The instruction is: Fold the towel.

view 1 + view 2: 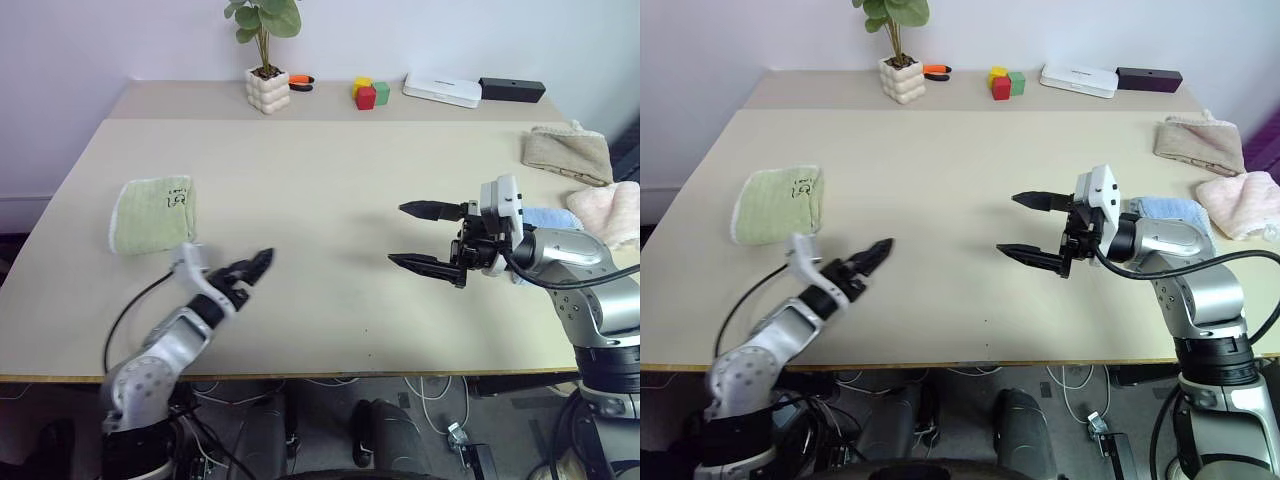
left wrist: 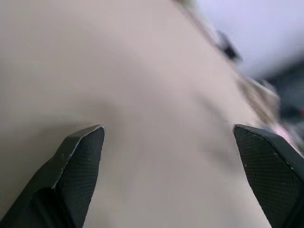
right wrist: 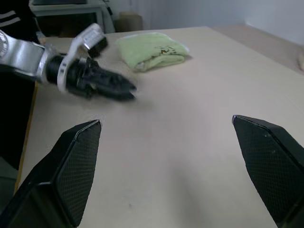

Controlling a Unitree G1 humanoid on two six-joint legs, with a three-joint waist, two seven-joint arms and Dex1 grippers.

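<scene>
Green terry cloth, the light green towel [image 1: 152, 213] with white stitched edging lies as a compact folded bundle on the beige table [image 1: 330, 180], near the table's left edge, its dark-printed label facing up. I read that neat doubled shape as a fold already made, so the task looks close to finished or done, though I cannot check how square the layers sit.

Just beside the towel's near corner, toward me, my left gripper [image 1: 252, 268] hangs above the bare table with nothing in it. From the left wrist view its jaws stand spread wide, with only tabletop between them. I judge it sits there because the cloth needs no hold now.

Well apart from the towel, across the middle of the table, my right gripper [image 1: 418, 236] points back toward it, jaws spread wide and empty; the right wrist view looks straight along them at the towel and the left gripper. It seems parked clear so it will not snag the cloth.

Far from the towel, at the table's right edge, lie a beige towel [image 1: 567, 152], a pink towel [image 1: 607, 211] and a light blue towel [image 1: 1168, 210] behind my right arm; these are not mine to handle.
</scene>
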